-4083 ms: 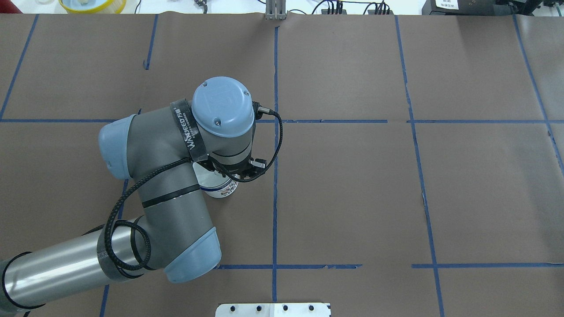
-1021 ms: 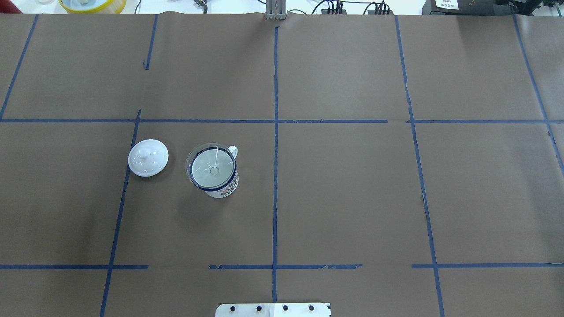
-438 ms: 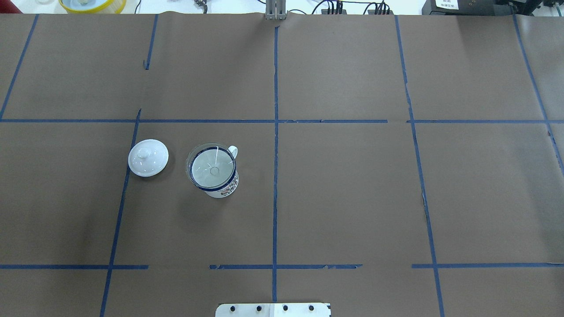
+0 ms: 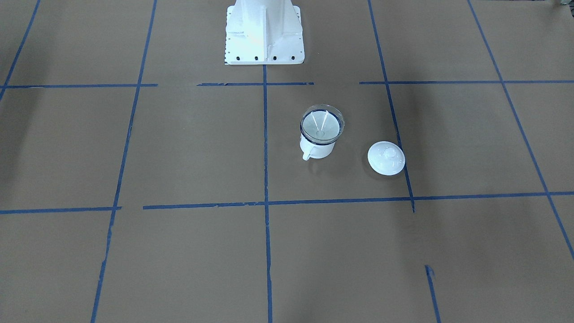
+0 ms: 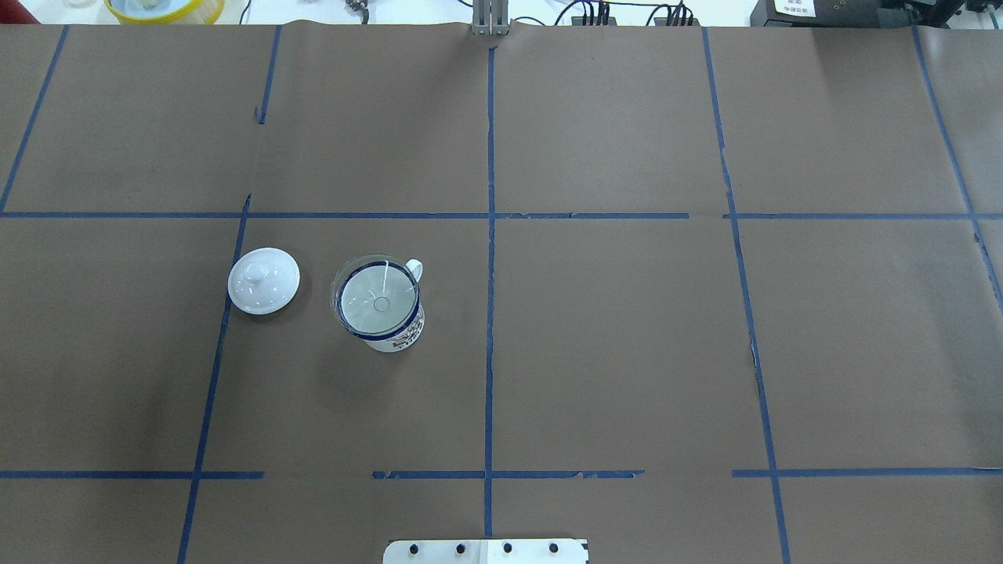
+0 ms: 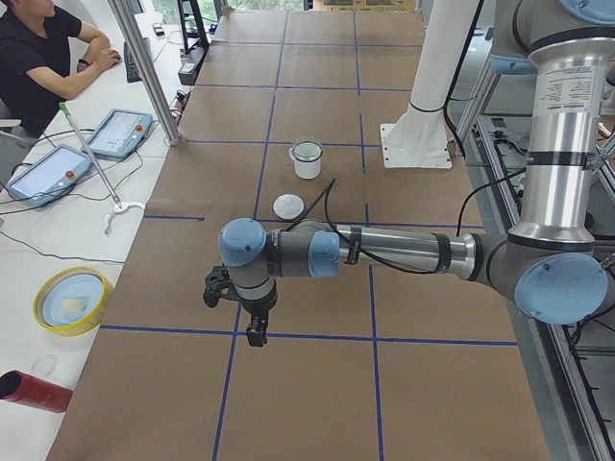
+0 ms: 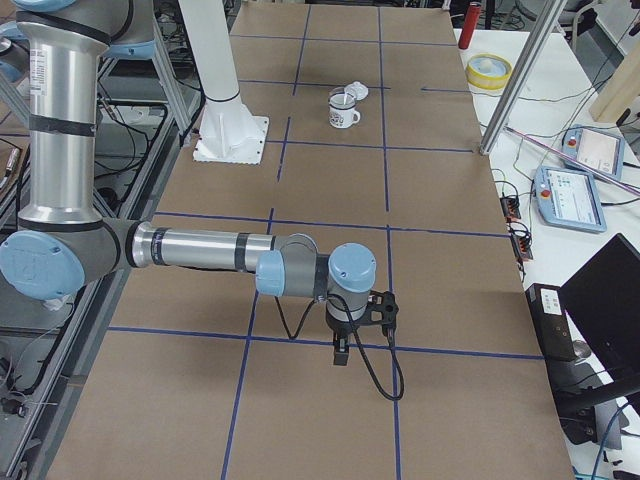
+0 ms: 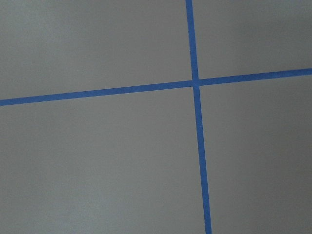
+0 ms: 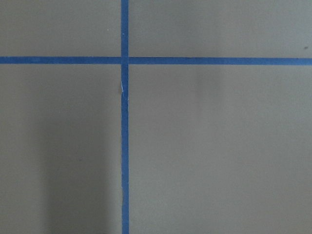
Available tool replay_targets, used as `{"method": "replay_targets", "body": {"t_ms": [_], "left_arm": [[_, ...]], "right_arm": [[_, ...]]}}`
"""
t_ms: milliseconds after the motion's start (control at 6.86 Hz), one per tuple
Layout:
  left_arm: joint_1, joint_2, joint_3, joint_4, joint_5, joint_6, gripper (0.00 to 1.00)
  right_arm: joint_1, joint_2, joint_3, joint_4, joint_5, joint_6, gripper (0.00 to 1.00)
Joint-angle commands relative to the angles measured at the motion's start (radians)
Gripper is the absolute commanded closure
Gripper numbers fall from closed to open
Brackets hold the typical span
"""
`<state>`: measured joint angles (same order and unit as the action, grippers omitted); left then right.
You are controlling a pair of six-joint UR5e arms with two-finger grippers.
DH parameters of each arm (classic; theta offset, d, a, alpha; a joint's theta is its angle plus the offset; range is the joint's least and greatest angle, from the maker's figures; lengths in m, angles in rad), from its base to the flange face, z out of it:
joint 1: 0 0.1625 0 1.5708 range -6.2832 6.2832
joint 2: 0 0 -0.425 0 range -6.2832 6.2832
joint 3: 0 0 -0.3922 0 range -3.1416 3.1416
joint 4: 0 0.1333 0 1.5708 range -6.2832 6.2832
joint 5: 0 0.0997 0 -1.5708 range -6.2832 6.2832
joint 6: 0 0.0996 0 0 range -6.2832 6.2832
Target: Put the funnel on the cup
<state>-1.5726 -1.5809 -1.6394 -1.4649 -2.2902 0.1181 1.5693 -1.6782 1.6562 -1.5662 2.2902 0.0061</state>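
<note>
**Funnel Sits On The Cup**

The funnel (image 5: 377, 295) rests in the top of the cup (image 5: 402, 337), near the white lid (image 5: 263, 280). The job looks done, with nothing left to do. The left gripper (image 6: 254, 333) and right gripper (image 7: 341, 354) hang far from the cup. I cannot tell if their jaws are open.

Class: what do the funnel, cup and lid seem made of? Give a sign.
Funnel: clear plastic or glass; a see-through cone. Cup: glossy white, dark blue rim, probably enamelled metal. Lid: glossy white with highlights, perhaps ceramic.
</note>
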Motion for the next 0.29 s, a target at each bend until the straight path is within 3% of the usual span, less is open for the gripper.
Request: {"method": "replay_targets", "body": {"t_ms": [0,146], "left_arm": [[0.000,-0.002,0.000,0.000,0.000,0.000,0.00],[0.000,-0.001,-0.002,0.000,0.000,0.000,0.00]], "right_arm": [[0.000,0.000,-0.001,0.000,0.000,0.000,0.00],[0.000,0.000,-0.001,0.000,0.000,0.000,0.00]]}}
